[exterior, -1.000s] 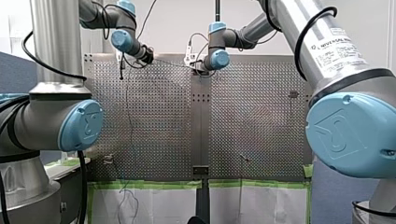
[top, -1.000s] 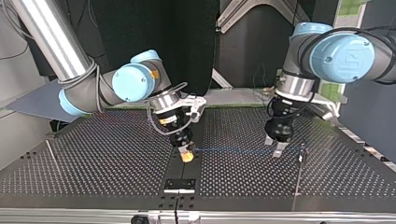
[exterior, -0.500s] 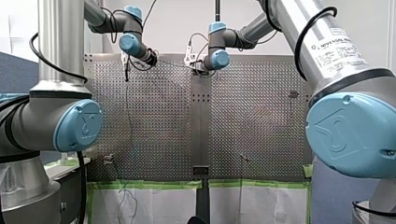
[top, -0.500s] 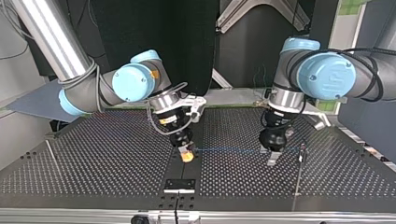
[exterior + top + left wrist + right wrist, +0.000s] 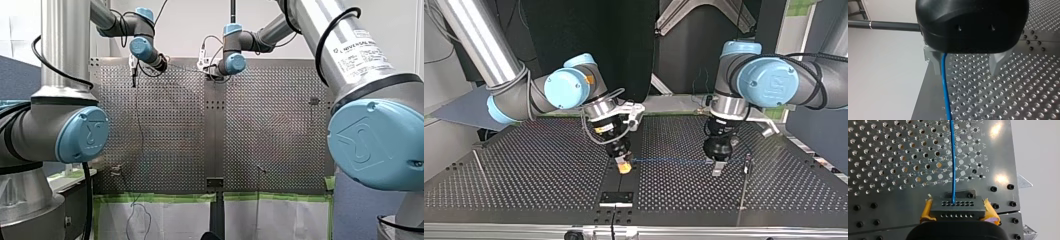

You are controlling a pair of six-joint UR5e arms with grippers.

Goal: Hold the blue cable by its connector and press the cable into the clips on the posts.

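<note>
The blue cable (image 5: 674,161) hangs straight just above the tabletop (image 5: 549,170), its long axis running left to right across the top view, from the connector (image 5: 958,207) to the post (image 5: 748,162) at that view's right. My right end effector (image 5: 624,166) is clamped on the connector. My left end effector (image 5: 966,72) stands apart, the cable between its fingers (image 5: 935,62), unpinched. The pressing step seems to be in hand. Next, the cable needs pushing down into the post's clip under tension.

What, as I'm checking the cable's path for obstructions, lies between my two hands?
Only the blue cable, running from my right hand to my left hand above bare perforated table; the top view shows it.
</note>
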